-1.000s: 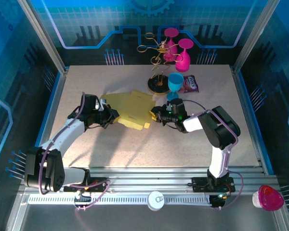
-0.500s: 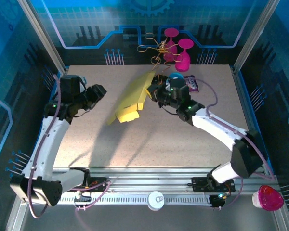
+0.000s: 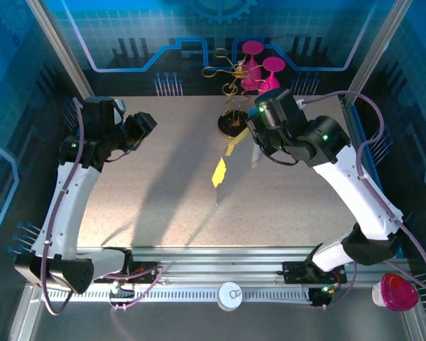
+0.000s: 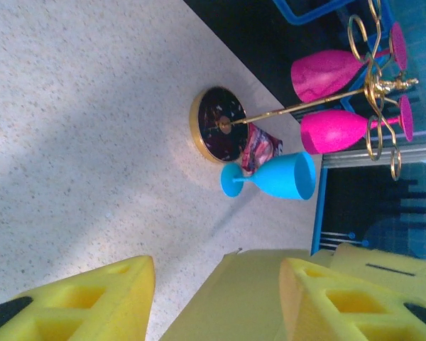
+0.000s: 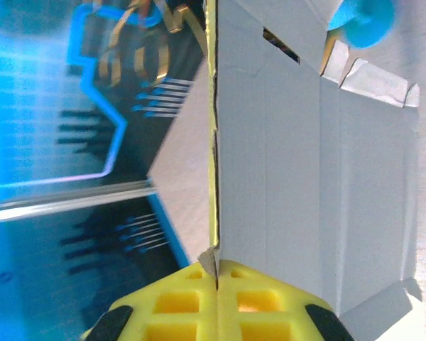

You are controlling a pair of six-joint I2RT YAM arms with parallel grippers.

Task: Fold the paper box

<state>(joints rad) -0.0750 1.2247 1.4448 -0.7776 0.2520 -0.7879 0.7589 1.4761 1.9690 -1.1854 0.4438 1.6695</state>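
Right wrist: right end effector [image 5: 216, 273] pinches box [image 5: 305, 163] edge | left end effector [image 4: 216, 280] open, empty | box light, thin, bendy; judged best held near creases.

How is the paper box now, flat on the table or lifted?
Lifted. The right gripper is shut on the edge of the paper box, which appears edge-on from above, off the table.

- The left arm [image 3: 65, 206] rises from its base along the left side of the counter [image 3: 163, 206], wrist turned to the right.
- The left gripper [image 3: 143, 126] is held high, jaws apart.
- The right arm [image 3: 366, 202] stretches up and bends left toward the far middle.
- The right gripper [image 5: 216, 280] has its jaws pinched together on an edge of the paper box [image 5: 305, 163].
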